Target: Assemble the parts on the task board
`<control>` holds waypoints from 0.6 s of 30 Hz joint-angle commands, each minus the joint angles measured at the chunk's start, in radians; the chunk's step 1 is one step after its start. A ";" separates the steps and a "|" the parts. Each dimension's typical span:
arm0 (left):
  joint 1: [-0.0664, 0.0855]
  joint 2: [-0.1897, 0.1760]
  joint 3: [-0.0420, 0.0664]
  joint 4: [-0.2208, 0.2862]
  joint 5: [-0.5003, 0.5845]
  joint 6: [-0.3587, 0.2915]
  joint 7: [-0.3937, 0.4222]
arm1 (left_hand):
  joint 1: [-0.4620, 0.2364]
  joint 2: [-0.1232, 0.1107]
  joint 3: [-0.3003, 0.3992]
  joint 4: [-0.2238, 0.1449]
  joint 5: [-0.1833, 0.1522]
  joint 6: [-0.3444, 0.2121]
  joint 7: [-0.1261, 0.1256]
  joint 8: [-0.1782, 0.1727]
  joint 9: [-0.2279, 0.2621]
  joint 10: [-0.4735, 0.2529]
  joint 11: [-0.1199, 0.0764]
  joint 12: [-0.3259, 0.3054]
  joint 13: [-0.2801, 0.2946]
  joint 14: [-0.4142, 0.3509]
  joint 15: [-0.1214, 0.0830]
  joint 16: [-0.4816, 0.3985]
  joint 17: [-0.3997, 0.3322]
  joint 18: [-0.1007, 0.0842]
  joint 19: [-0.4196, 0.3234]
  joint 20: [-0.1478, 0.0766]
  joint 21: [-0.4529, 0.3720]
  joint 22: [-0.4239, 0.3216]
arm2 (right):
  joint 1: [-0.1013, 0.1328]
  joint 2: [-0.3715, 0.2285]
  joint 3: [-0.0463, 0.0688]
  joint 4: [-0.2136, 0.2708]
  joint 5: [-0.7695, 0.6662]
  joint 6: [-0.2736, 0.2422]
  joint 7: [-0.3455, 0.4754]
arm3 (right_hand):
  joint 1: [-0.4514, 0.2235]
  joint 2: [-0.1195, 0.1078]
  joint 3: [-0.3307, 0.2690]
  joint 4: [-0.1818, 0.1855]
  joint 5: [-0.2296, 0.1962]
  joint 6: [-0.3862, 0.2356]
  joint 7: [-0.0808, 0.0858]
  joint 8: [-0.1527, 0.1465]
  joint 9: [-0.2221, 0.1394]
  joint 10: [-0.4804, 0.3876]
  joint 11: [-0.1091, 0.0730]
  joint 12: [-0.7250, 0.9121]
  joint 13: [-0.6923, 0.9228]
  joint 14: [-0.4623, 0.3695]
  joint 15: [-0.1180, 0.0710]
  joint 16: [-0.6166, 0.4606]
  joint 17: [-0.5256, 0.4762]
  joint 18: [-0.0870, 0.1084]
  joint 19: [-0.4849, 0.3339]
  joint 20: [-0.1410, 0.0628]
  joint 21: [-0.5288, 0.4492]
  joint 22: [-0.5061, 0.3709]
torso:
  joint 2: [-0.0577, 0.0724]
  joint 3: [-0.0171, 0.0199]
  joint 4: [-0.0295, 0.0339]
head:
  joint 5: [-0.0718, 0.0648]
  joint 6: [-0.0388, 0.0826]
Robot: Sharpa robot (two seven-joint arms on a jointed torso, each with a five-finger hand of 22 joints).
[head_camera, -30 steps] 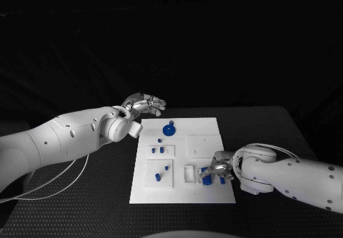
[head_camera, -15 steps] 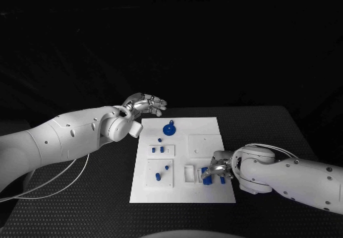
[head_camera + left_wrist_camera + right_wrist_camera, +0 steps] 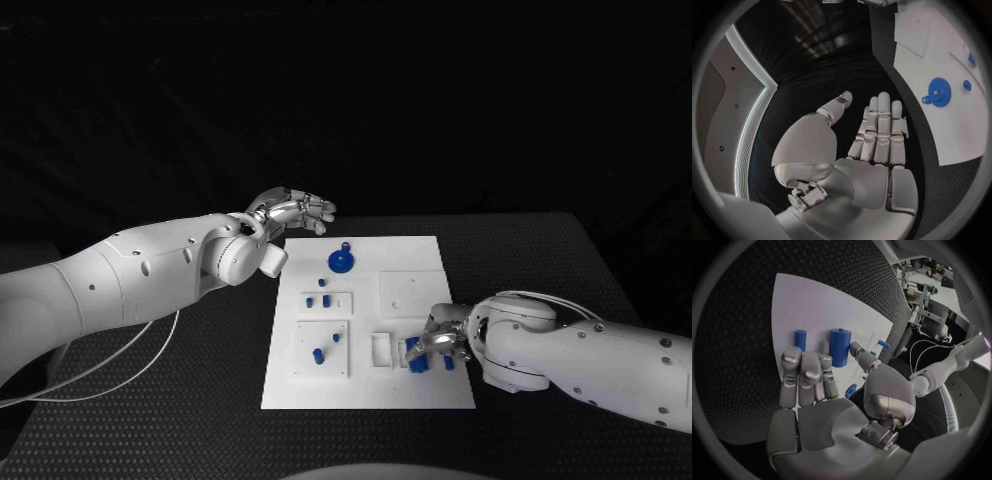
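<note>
Task board (image 3: 411, 290): a white plate lay in the middle of the black table (image 3: 173, 400), long side running away from the robot, with raised square panels on its surface.

Gear (image 3: 340, 264): a blue toothed disc lay flat on the far part of the board; the left wrist view showed it with a small lobe at its edge and a separate small blue round piece (image 3: 967, 85) near it.

Small blue parts, left column: short blue pieces (image 3: 326, 298) stood on the panel just behind the board's middle, and further ones (image 3: 320, 354) on the panel nearer the robot.

Blue cylinder (image 3: 840, 347): a stout blue peg lay on its side on the board's near right part, just ahead of the right hand's fingertips; a thinner blue peg (image 3: 800, 339) lay beside it.

Right hand (image 3: 437, 346): rested over the board's near right corner, fingers extended side by side toward the two pegs, thumb bent in from the side. Whether any finger touched or gripped a peg could not be told.

Left hand (image 3: 293, 210): hovered off the board's far left corner, above the table, fingers loosely straight and together, thumb apart, holding nothing.

Cable (image 3: 101, 365): a pale cord hung in a loop beneath the left arm.
</note>
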 commanded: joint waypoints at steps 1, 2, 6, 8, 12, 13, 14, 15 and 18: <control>0.000 0.001 0.001 0.002 0.003 0.014 0.004 | -0.006 0.001 0.000 0.004 -0.005 -0.005 0.000 -0.003 -0.001 -0.007 0.001 -0.001 -0.001 0.001 0.007 -0.005 0.001 0.001 -0.001 0.005 -0.004 0.018 | -0.005 -0.014 -0.005 0.015 0.021 -0.009 -0.009 | 0.001 -0.008 0.001 0.007 -0.001 0.010 0.002 0.003 -0.038 0.006 0.001 -0.004 0.001 0.005 -0.006 0.005 0.001 0.053 0.002 0.007 0.006 -0.002 | 0.000 0.0004 -0.0008 | 0.000 0.002; 0.000 0.000 0.001 0.002 0.003 0.015 0.004 | -0.006 0.001 0.000 0.004 -0.005 -0.005 0.000 -0.003 -0.001 -0.008 0.001 -0.001 -0.001 0.001 0.007 -0.005 0.001 0.001 -0.001 0.005 -0.004 0.018 | -0.002 -0.020 -0.005 0.022 0.025 -0.012 -0.009 | 0.001 -0.009 0.002 0.008 -0.001 0.011 0.001 0.003 -0.038 0.006 0.000 -0.005 0.001 0.005 -0.006 0.006 0.001 0.053 0.002 0.007 0.006 -0.002 | 0.000 0.0003 -0.0005 | -0.001 0.002; 0.000 0.000 0.001 0.000 0.003 0.015 0.003 | -0.006 0.000 0.000 0.004 -0.005 -0.006 0.000 -0.003 -0.001 -0.008 0.001 -0.001 -0.001 0.001 0.007 -0.005 0.002 0.001 -0.001 0.005 -0.004 0.018 | 0.020 -0.035 -0.005 0.041 0.055 -0.023 -0.009 | -0.001 -0.010 0.005 0.013 -0.001 0.014 0.001 0.003 -0.038 0.008 0.000 -0.006 0.002 0.005 -0.006 0.006 0.000 0.053 0.003 0.007 0.007 -0.002 | 0.001 0.0008 -0.0006 | 0.000 0.003; 0.000 0.001 0.001 0.000 0.003 0.016 0.003 | -0.006 0.000 0.000 0.004 -0.005 -0.006 0.000 -0.003 -0.001 -0.008 0.001 -0.001 -0.001 0.001 0.007 -0.005 0.002 0.001 -0.001 0.005 -0.004 0.018 | 0.032 -0.041 -0.005 0.052 0.062 -0.027 -0.009 | -0.002 -0.011 0.006 0.014 -0.001 0.015 0.000 0.003 -0.038 0.008 -0.001 -0.007 0.002 0.005 -0.007 0.007 0.000 0.053 0.003 0.008 0.007 -0.002 | 0.000 0.0011 -0.0013 | 0.000 0.003; 0.000 0.002 0.001 -0.001 0.003 0.018 0.003 | -0.006 0.000 0.000 0.004 -0.005 -0.006 0.000 -0.003 -0.001 -0.008 0.001 -0.001 -0.001 0.001 0.007 -0.006 0.002 0.001 -0.001 0.005 -0.004 0.018 | 0.051 -0.048 -0.004 0.066 0.084 -0.029 -0.010 | -0.004 -0.015 0.008 0.017 -0.001 0.016 0.000 0.003 -0.037 0.009 -0.001 -0.008 0.003 0.005 -0.007 0.009 -0.001 0.053 0.004 0.008 0.007 -0.003 | 0.000 0.0003 -0.0012 | 0.000 0.004; 0.000 0.003 0.001 -0.001 0.003 0.018 0.003 | -0.005 0.000 0.000 0.004 -0.005 -0.006 0.000 -0.003 -0.001 -0.008 0.001 -0.001 -0.001 0.001 0.007 -0.006 0.002 0.001 -0.001 0.005 -0.004 0.018 | 0.054 -0.049 -0.004 0.068 0.092 -0.030 -0.010 | -0.004 -0.015 0.009 0.019 -0.001 0.017 0.000 0.003 -0.037 0.009 -0.001 -0.008 0.003 0.006 -0.007 0.011 0.000 0.053 0.004 0.008 0.007 -0.003 | 0.001 0.0003 -0.0010 | 0.000 0.004; 0.000 0.004 0.001 -0.002 0.003 0.018 0.003 | -0.005 0.000 0.000 0.004 -0.005 -0.006 0.000 -0.003 -0.001 -0.008 0.001 -0.001 -0.001 0.001 0.007 -0.006 0.002 0.001 -0.001 0.005 -0.004 0.018 | 0.057 -0.049 -0.004 0.070 0.101 -0.031 -0.009 | -0.006 -0.014 0.009 0.022 -0.001 0.018 -0.001 0.003 -0.037 0.009 -0.002 -0.008 0.003 0.006 -0.007 0.011 0.000 0.053 0.004 0.008 0.008 -0.003 | 0.001 0.0003 -0.0005 | 0.000 0.005; 0.000 0.004 0.001 -0.001 0.003 0.018 0.002 | -0.005 0.000 0.000 0.004 -0.005 -0.006 0.000 -0.003 -0.001 -0.008 0.001 -0.001 -0.001 0.001 0.007 -0.006 0.002 0.001 -0.001 0.005 -0.004 0.018 | 0.059 -0.049 -0.004 0.070 0.107 -0.032 -0.009 | -0.006 -0.015 0.010 0.022 -0.001 0.018 -0.001 0.003 -0.037 0.009 -0.002 -0.009 0.004 0.005 -0.007 0.011 0.000 0.053 0.004 0.008 0.008 -0.003 | 0.001 0.0002 -0.0002 | 0.000 0.005; 0.000 0.004 0.001 -0.001 0.002 0.019 0.001 | -0.005 0.000 0.000 0.004 -0.004 -0.006 0.000 -0.003 -0.001 -0.008 0.001 -0.001 -0.001 0.001 0.007 -0.006 0.002 0.001 -0.001 0.005 -0.004 0.018 | 0.059 -0.042 -0.004 0.072 0.126 -0.037 -0.009 | -0.009 -0.017 0.010 0.026 -0.001 0.019 -0.001 0.003 -0.037 0.009 -0.002 -0.010 0.004 0.004 -0.008 0.010 -0.002 0.053 0.004 0.008 0.008 -0.003 | 0.001 0.0005 0.0004 | 0.000 0.005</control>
